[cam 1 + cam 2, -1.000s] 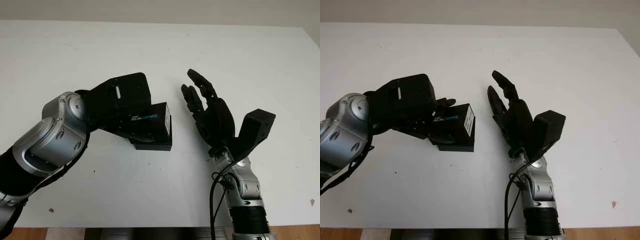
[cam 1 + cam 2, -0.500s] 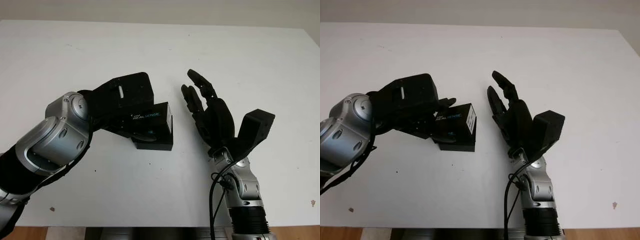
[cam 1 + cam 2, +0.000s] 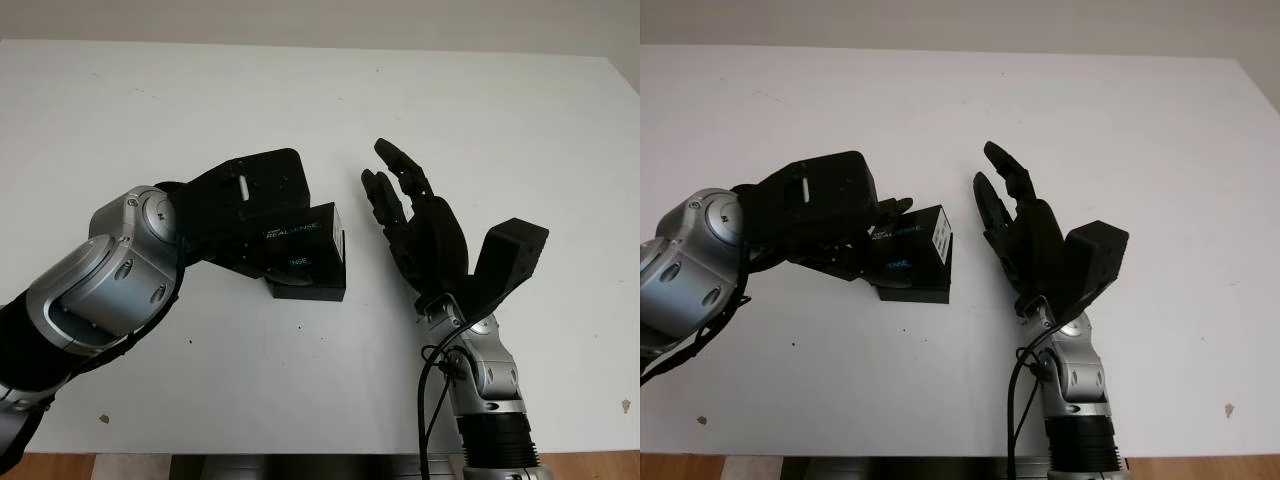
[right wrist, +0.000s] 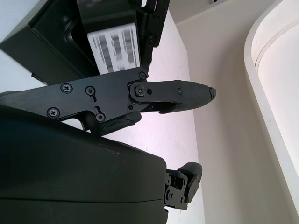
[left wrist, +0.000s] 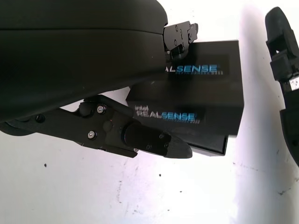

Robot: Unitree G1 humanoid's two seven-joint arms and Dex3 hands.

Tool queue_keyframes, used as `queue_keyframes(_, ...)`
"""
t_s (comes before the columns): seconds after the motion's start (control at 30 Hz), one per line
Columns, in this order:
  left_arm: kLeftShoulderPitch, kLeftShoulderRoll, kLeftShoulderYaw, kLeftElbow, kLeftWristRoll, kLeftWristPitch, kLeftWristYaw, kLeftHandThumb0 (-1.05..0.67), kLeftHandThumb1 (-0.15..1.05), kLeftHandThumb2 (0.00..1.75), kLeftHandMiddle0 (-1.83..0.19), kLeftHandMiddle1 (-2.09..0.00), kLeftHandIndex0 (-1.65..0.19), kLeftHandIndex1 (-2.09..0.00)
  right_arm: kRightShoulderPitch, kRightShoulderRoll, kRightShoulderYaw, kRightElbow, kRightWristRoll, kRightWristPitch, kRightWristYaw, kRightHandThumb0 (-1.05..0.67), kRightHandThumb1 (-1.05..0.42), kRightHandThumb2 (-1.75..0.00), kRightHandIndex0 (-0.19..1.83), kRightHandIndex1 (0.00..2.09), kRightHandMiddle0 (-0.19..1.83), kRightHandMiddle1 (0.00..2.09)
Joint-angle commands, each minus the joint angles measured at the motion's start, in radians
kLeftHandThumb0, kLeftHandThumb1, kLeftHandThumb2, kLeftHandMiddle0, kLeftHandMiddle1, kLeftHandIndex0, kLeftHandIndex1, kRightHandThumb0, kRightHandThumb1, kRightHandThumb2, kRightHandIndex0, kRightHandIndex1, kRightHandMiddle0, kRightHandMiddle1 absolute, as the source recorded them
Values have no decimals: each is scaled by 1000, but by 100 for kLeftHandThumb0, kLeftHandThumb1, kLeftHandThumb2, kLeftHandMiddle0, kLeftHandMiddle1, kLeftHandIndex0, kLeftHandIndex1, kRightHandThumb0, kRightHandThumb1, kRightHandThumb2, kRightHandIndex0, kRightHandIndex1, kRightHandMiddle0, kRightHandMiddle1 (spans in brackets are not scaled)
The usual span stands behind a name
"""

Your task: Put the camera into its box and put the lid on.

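Note:
My left hand (image 3: 895,240) is shut on the black box lid (image 3: 305,238), which bears RealSense lettering (image 5: 196,70) on its top and side. The lid sits tilted over the black box base (image 3: 312,290), which stands on the white table just left of centre. One finger (image 5: 154,142) presses the lid's near side, and another finger (image 5: 181,33) lies on its far edge. The lid hides the inside of the box. My right hand (image 3: 400,190) is open and upright a short way right of the box, palm towards it. A barcode label (image 4: 114,46) shows on the lid's end.
The white table (image 3: 500,110) runs wide behind and to both sides of the box. Its right edge (image 3: 625,85) is near the far right corner. A black cable (image 3: 432,400) hangs along my right forearm.
My left hand has shifted the lid slightly and turned it, so a blue mark on the side now shows. The right hand has stayed in place.

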Motion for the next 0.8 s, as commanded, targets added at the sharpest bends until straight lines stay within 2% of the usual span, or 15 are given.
queue_keyframes(0.0,-17,-11,-14,-32,-15,-8,-8,-42,105,8,19,0,19,0,-8,6,0,4,0,-2,-2,-57,-105,-30,16,6,-8,62)
queue_keyframes(0.27,-35,20,-2,-84,-53,-1,-36,-42,105,10,19,0,19,0,-23,9,-5,15,2,-3,-3,-56,-105,-31,17,7,-8,63)
queue_keyframes(0.37,-40,50,-15,-111,-50,-24,-47,-49,105,13,19,0,19,0,-27,8,-5,20,1,-9,1,-56,-105,-32,17,6,-8,64)
queue_keyframes(0.53,-29,132,-75,-144,49,-207,-69,-70,105,40,19,0,19,0,-30,6,-5,26,0,-11,7,-56,-105,-32,17,6,-8,64)
queue_keyframes(0.7,15,181,-92,-136,181,-430,-104,-73,105,54,19,0,19,0,-29,8,-4,23,0,-10,7,-56,-105,-32,17,7,-8,64)
queue_keyframes(0.77,45,179,-76,-130,215,-482,-109,-75,105,55,19,0,19,0,-28,8,-4,23,1,-10,8,-57,-105,-31,17,7,-8,64)
